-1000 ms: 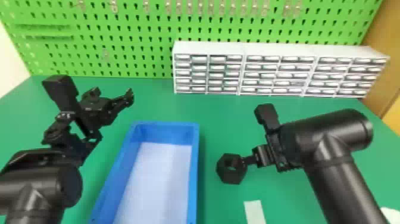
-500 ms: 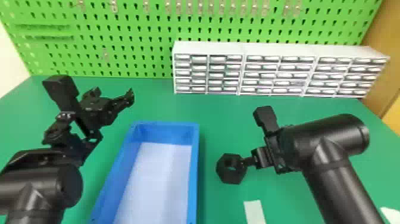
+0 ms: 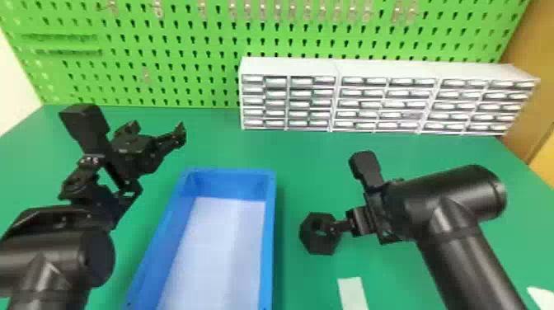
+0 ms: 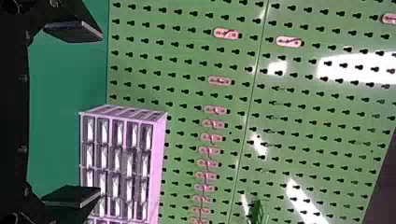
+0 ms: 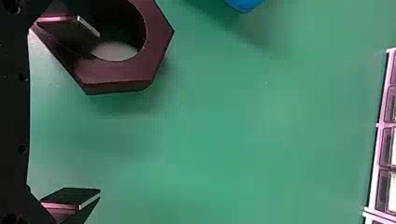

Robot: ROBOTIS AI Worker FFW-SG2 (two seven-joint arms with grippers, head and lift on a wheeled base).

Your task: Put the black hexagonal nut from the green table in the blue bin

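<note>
Black and six-sided, the hexagonal nut (image 3: 317, 246) lies on the green desk (image 3: 214, 152), between the blue bin (image 3: 268, 247) and my right tool (image 5: 96, 113). That tool's fingers stand wide apart, one overlapping the nut's hole; I can't tell whether it dips inside. To grip well, I'd line up one wall of the ring between the fingers—or straddle the whole nut—then close squarely, lest it skid or tip. My left tool (image 4: 99, 113), also spread, waits beyond the bin's other side. I count one nut, one bin, two tools, two pale scraps (image 3: 352, 293) and three joined drawer units (image 3: 288, 67).
</note>
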